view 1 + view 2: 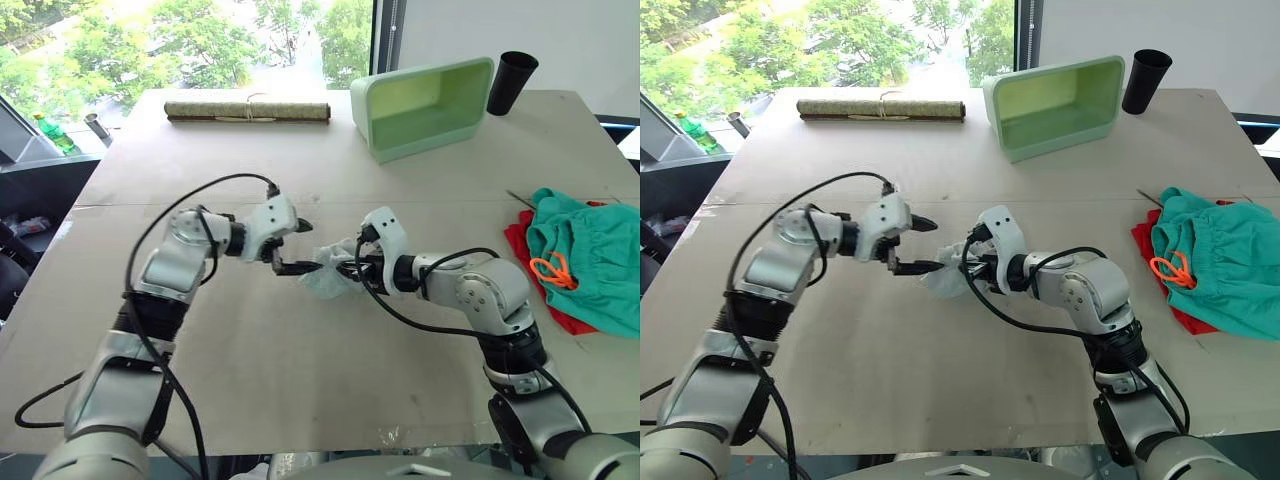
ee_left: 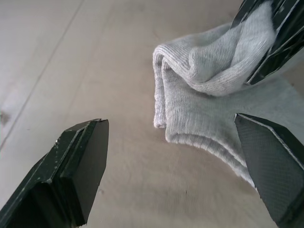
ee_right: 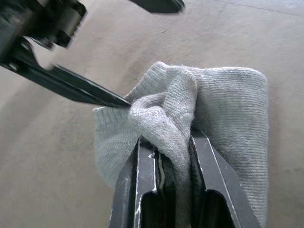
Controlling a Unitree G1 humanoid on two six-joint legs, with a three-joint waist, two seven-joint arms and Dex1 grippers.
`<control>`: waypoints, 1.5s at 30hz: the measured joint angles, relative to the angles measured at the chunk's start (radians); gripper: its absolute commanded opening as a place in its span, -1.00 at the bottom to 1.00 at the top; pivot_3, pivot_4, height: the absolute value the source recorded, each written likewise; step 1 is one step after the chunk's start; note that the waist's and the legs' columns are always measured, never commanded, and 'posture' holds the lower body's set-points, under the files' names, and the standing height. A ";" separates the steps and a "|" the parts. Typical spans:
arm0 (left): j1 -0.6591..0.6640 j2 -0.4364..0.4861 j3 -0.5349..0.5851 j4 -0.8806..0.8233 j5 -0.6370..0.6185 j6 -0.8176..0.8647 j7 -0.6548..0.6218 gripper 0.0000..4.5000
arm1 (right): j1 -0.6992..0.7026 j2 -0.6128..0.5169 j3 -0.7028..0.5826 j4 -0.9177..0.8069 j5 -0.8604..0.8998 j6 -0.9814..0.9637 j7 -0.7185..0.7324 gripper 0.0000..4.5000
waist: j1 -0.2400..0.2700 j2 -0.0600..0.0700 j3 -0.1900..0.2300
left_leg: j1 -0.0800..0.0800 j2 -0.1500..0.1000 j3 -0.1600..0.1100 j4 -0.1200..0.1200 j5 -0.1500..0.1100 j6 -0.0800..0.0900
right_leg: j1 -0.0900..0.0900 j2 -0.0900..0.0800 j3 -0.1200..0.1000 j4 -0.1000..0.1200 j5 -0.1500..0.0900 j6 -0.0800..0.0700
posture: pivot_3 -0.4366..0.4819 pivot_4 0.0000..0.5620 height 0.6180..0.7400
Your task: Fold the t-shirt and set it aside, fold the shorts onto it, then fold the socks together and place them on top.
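On the table point(image 1: 300, 360), the shorts point(image 1: 590, 260) lie over the t-shirt point(image 1: 520, 245) at the right edge. Mid-table, the right gripper point(image 3: 164, 152) pinches the socks point(image 3: 223, 109); the left gripper point(image 2: 175, 156) is spread beside them. It should close on both cuffs evenly before lifting.

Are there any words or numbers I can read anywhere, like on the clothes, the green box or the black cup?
None: no words, numbers or signs can be read.
The socks, shorts and t-shirt: no print showing.
The green bin and black cup: plain.
The rolled mat: no label to read.
The green bottle beyond the table: too small to tell.
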 measured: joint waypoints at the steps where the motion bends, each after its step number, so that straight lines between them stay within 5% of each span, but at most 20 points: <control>1: -0.008 0.002 0.015 -0.001 -0.014 0.011 -0.002 1.00 | -0.001 0.004 0.004 0.001 -0.003 -0.001 0.001 -0.99 | 0.001 0.000 0.000 | 0.000 0.000 0.000 0.000 0.000 0.000 | 0.000 0.000 0.000 0.000 0.000 0.000 | -0.05 -0.47 1.00; 9: -0.109 -0.064 0.081 0.044 -0.043 0.022 0.086 1.00 | -0.029 0.026 0.063 0.034 -0.025 -0.043 0.056 0.75 | -0.002 0.000 0.000 | 0.000 0.000 0.001 0.000 0.000 0.000 | 0.001 0.001 0.000 0.000 0.000 0.000 | -0.05 -0.47 1.00; 11: -0.109 -0.092 0.062 0.054 -0.031 0.017 0.103 1.00 | -0.031 0.040 0.063 0.042 -0.025 -0.048 0.063 0.95 | -0.002 0.000 0.000 | 0.000 0.000 0.001 0.000 0.000 0.000 | 0.001 0.001 0.000 0.001 0.000 0.000 | -0.05 -0.47 1.00; 20: -0.108 -0.185 -0.048 0.131 0.054 -0.037 0.146 1.00 | -0.036 -0.001 0.078 0.021 -0.001 -0.077 0.184 0.95 | -0.002 -0.001 0.000 | 0.000 0.000 0.001 0.000 0.001 0.000 | 0.001 0.001 0.001 0.001 0.000 0.000 | -0.05 -0.47 1.00; 31: -0.071 -0.172 -0.057 0.159 0.090 -0.081 0.131 1.00 | -0.014 -0.134 -0.001 -0.137 0.151 -0.103 0.369 0.95 | 0.000 -0.001 0.000 | 0.000 0.000 0.001 0.000 0.000 0.000 | 0.001 0.001 0.001 0.001 0.000 0.000 | -0.05 -0.47 1.00; 39: -0.025 -0.123 -0.051 0.087 0.085 -0.079 0.113 1.00 | -0.011 -0.187 -0.098 -0.003 0.112 -0.086 0.272 0.95 | -0.003 -0.002 0.000 | 0.000 0.000 0.001 0.000 0.001 0.000 | 0.000 0.000 0.001 0.001 0.000 0.000 | -0.05 -0.47 1.00; 45: 0.029 -0.083 -0.042 -0.004 0.065 -0.043 0.097 1.00 | 0.003 -0.060 -0.091 0.129 0.096 -0.054 0.205 0.95 | -0.006 -0.002 0.000 | 0.000 0.000 0.001 0.000 0.001 0.000 | 0.000 0.000 0.001 0.001 0.000 0.000 | -0.05 -0.47 1.00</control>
